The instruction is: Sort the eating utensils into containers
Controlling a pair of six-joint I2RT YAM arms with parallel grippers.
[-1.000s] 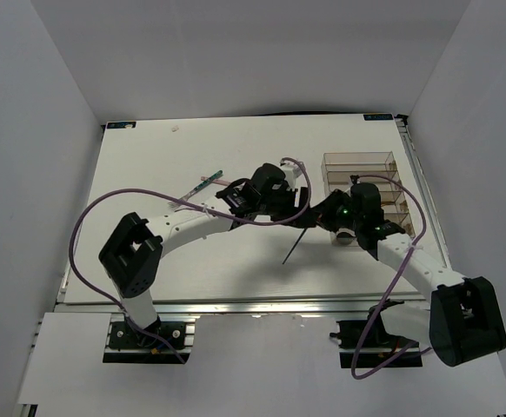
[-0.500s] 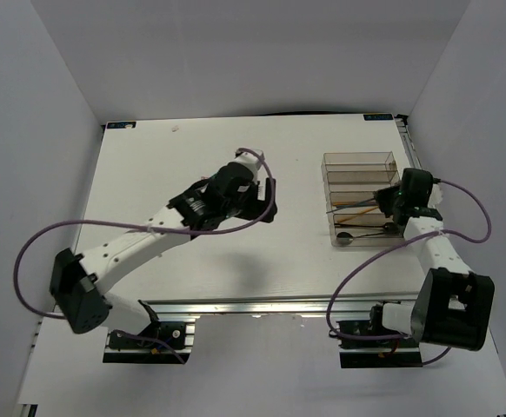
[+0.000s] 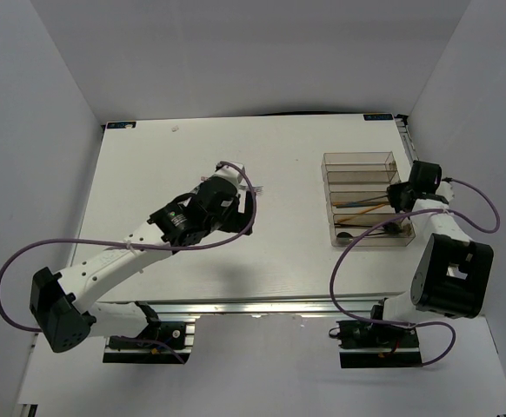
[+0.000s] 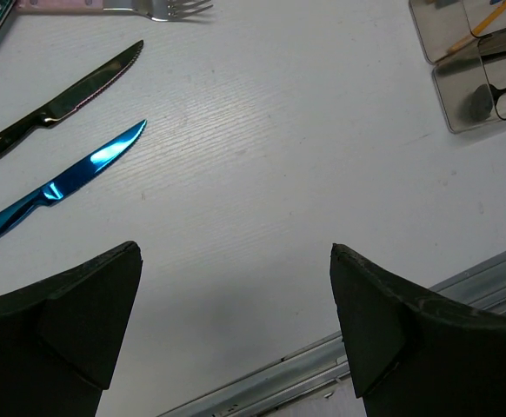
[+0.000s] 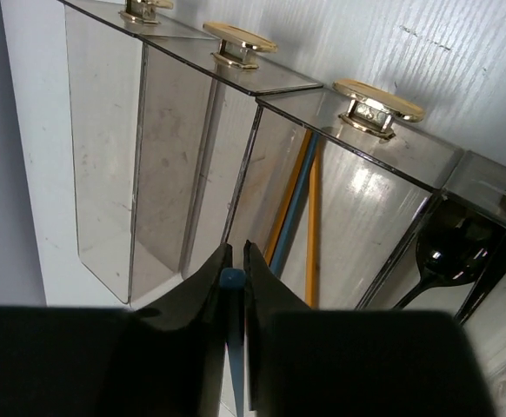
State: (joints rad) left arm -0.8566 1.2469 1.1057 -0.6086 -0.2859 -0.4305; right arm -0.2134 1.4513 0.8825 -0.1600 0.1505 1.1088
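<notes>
1 tray [image 5: 105, 156] compartment holds chopsticks [image 5: 312, 234], the next a black spoon [image 5: 444, 248]

White table [image 4: 279, 174]: black knife [image 4: 62, 100], blue knife [image 4: 62, 182], fork [image 4: 162, 10], tray [image 3: 357, 156].

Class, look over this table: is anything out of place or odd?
Yes: a black serrated knife, a shiny blue knife and a pink-handled silver fork lie loose on the white table, outside the clear divided plastic tray. Nothing looks spilled or damaged.
</notes>
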